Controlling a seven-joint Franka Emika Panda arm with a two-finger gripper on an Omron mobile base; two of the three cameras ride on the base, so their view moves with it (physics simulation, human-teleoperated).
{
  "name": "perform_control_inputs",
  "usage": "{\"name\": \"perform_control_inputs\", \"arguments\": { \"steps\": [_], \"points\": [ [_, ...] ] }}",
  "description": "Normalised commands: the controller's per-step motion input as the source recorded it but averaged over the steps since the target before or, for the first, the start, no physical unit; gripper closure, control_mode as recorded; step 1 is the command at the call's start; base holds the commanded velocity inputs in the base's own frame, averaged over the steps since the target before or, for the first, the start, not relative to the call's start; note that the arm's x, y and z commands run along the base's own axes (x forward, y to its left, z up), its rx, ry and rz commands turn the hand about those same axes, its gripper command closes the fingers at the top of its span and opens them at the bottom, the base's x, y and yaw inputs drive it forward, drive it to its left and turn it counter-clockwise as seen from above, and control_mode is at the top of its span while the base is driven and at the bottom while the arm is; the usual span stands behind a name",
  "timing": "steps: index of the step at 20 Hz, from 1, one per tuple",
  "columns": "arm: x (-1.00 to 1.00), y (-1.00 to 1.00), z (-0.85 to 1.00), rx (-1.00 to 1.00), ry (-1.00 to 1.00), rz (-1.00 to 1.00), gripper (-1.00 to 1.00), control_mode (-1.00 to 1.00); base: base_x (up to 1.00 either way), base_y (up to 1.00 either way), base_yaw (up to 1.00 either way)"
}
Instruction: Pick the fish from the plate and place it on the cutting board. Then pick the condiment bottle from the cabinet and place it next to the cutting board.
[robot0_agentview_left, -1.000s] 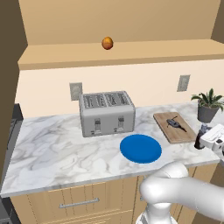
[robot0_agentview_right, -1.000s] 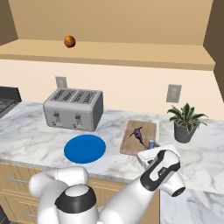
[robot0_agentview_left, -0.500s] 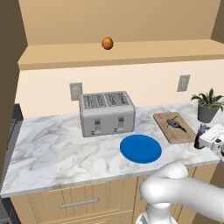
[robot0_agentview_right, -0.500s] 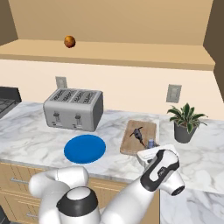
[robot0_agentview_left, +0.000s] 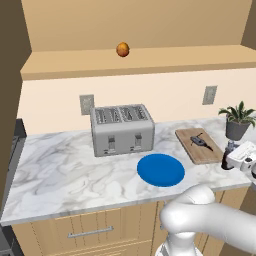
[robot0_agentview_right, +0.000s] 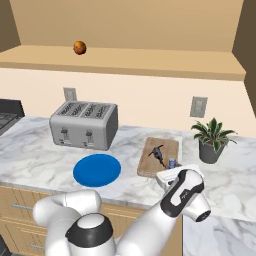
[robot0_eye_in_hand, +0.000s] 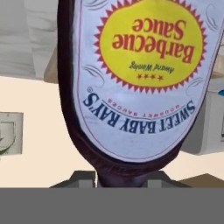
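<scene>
Beside the cutting board's (robot0_agentview_left: 197, 145) right front corner, near the table (robot0_agentview_left: 65, 170) edge, one condiment bottle (robot0_agentview_left: 229, 158) sits pinched in the pincer (robot0_agentview_right: 170, 169); one fish (robot0_agentview_right: 157, 152) lies on the board, one blue plate (robot0_agentview_left: 160, 169) left with open marble around

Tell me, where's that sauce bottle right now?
The condiment bottle stands low at the cutting board's right edge, in front of the potted plant; its label crowds the hand view.
</scene>
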Motion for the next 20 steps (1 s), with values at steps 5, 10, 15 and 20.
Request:
{"name": "perform_control_inputs", "arguments": {
  "steps": [5,10,15,20],
  "points": [
    [0.0,0.0,-0.43,0.0,0.0,0.02,1.0,-1.0,0.0,0.0,0.0],
    [0.0,-0.09,-0.43,0.01,0.0,0.02,1.0,-1.0,0.0,0.0,0.0],
    [-0.08,-0.24,-0.33,0.05,-0.01,0.03,1.0,-1.0,0.0,0.0,0.0],
    [-0.16,-0.31,-0.28,0.08,-0.02,0.03,1.0,-1.0,0.0,0.0,0.0]
  ]
}}
